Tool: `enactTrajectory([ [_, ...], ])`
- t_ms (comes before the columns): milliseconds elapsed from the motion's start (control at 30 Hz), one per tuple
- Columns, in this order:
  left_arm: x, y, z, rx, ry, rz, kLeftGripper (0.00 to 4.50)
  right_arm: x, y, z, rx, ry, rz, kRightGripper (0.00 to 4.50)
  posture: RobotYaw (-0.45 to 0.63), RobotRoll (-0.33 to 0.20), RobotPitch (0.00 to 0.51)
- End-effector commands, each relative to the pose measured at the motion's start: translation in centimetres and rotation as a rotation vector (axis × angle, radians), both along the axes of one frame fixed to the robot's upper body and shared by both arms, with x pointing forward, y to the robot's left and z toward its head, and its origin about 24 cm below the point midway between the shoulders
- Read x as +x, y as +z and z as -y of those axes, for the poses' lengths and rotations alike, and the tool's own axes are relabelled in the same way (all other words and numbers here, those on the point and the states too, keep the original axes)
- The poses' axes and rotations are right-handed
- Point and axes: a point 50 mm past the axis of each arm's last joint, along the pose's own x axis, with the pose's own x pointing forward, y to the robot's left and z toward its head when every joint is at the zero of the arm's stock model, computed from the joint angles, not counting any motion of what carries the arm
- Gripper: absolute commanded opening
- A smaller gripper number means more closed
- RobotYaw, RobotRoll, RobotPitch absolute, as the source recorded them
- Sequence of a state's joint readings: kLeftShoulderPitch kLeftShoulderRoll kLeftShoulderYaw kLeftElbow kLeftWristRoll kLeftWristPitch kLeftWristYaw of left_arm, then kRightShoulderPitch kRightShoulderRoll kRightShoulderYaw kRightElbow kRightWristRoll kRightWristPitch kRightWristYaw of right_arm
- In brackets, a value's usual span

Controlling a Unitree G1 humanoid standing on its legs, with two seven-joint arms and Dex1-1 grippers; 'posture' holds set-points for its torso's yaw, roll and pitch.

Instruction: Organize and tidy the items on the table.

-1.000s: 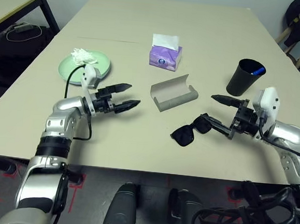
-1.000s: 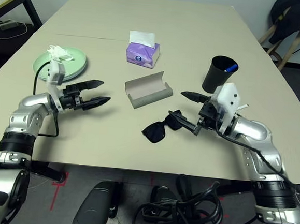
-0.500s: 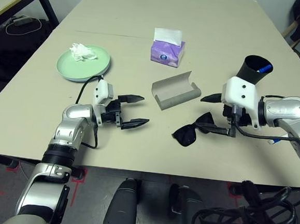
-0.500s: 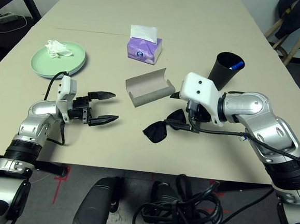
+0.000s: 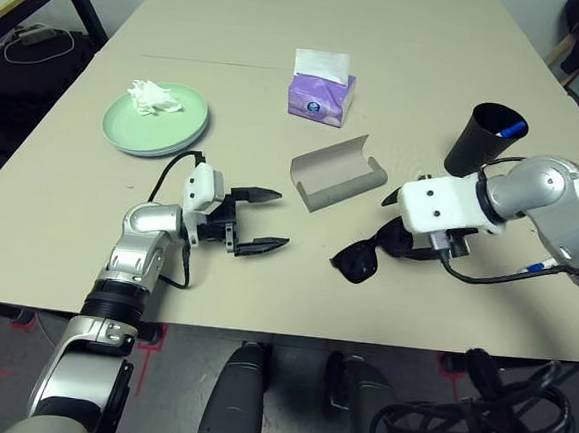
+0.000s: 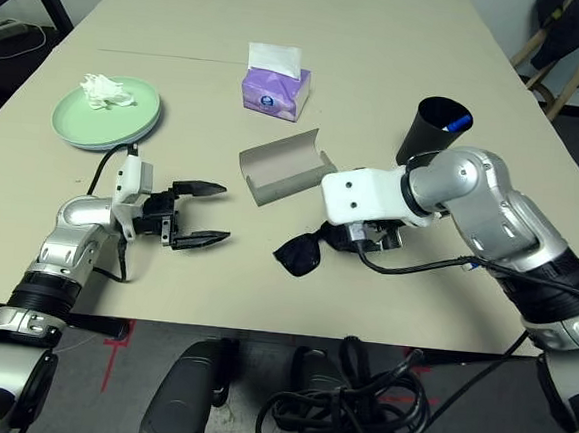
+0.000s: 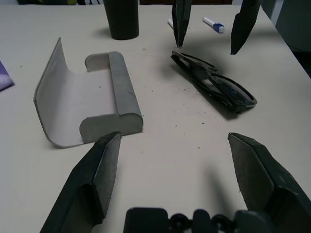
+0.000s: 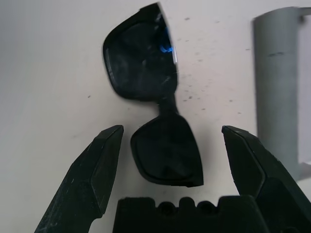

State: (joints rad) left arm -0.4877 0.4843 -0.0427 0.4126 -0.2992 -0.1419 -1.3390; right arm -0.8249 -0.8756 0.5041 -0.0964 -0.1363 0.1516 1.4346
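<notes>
Sunglasses [image 8: 155, 121]: folded, lying flat on the counter [image 5: 403, 45] near the front edge, just beside the open end of the glasses case; placed as the likely next pick, judging by the end effector poised over them.
Glasses case [image 5: 335, 173]: grey, lying open with lid raised, between the two arms; ready to receive the sunglasses, probably.
Right end effector [image 8: 167, 145]: spread wide, empty, one finger on each side of one lens in the right wrist view; not yet touching, as far as can be told.
Right arm pose: bent inward over the counter, wrist tipped steeply down, white wrist housing hiding the fingers from the head camera.
Left end effector [image 5: 257, 217]: wide open, holding nothing, pointing roughly level toward the case and sunglasses; apart from both.
Left arm pose: forearm low above the counter, elbow near the front edge; seemingly waiting in support.
Plates [image 5: 157, 119]: pale green on top, on the left side, carrying the crumpled tissue [image 5: 153, 96].
Black cup [image 5: 484, 139]: upright on the right, something blue inside.
Pen [image 7: 213, 23]: lying on the counter beyond the sunglasses, near the cup.
Tissue box [image 5: 321, 90]: purple, beyond the case, well apart from both arms.
</notes>
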Motion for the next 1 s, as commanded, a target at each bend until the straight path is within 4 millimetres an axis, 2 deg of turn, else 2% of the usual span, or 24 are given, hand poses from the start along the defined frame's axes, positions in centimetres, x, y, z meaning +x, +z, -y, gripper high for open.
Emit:
enactTrajectory([
  [33, -0.3, -0.3, 0.3, 0.019, -0.029, -0.015, 4.45, -0.1, 0.6, -1.3, -0.077, 0.067, 0.010, 4.50, 0.12, 0.000, 0.194],
  [333, -0.4, -0.3, 0.5, 0.016, -0.022, -0.010, 4.45, -0.8, 2.0, -4.2, -0.170, 0.152, 0.065, 4.50, 0.14, 0.000, 0.194],
  [633, -0.6, -0.3, 0.7, 0.017, -0.018, -0.005, 4.45, -1.0, 1.2, -4.7, -0.217, 0.084, 0.078, 4.50, 0.15, 0.000, 0.195],
  [1000, -0.5, -0.3, 0.8, 0.040, -0.019, -0.003, 4.45, -1.1, 0.0, -5.1, -0.269, 0.112, 0.067, 4.50, 0.15, 0.000, 0.190],
])
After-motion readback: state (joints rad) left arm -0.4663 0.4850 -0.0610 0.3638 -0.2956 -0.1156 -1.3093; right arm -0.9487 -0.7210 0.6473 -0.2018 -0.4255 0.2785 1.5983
